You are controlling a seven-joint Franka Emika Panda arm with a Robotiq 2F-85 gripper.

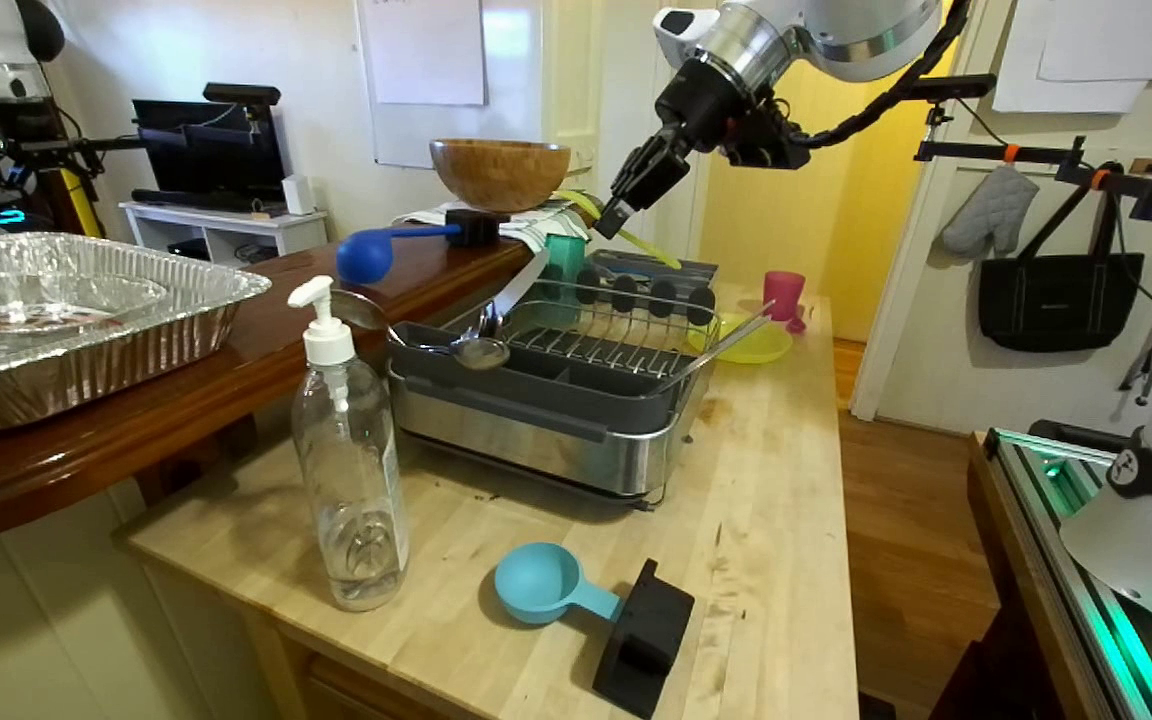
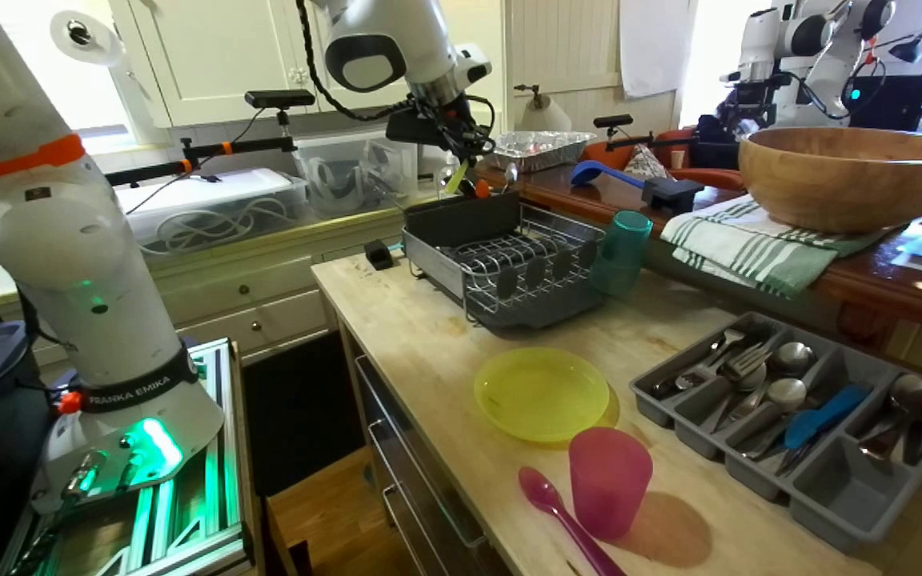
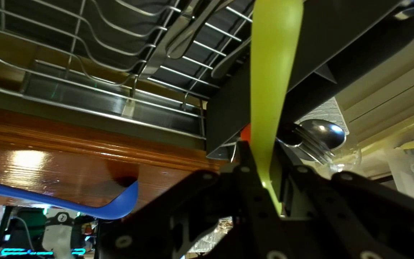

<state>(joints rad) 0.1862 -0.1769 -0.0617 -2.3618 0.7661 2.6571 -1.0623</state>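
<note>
My gripper (image 1: 614,215) is shut on a long yellow-green utensil (image 1: 651,248) and holds it above the dish rack (image 1: 536,445). The utensil also shows in an exterior view (image 2: 456,179). In the wrist view, the utensil (image 3: 273,72) runs upward from between the fingers (image 3: 262,153). Below it are the wire rack (image 3: 95,57), metal cutlery handles (image 3: 178,39) and the dark grey caddy (image 3: 228,104). A fork and spoon (image 3: 311,138) stick out beside the right finger. A small orange thing (image 3: 245,133) shows behind the utensil; I cannot tell what it is.
A teal cup (image 2: 625,248) stands at the rack's corner. A yellow plate (image 2: 541,396), pink cup (image 2: 610,482), pink spoon (image 2: 565,512) and grey cutlery tray (image 2: 845,488) share the table. A pump bottle (image 1: 356,510) and blue scoop (image 1: 541,585) stand opposite. A wooden bowl (image 1: 501,175) and blue ladle (image 1: 364,257) are on the raised counter.
</note>
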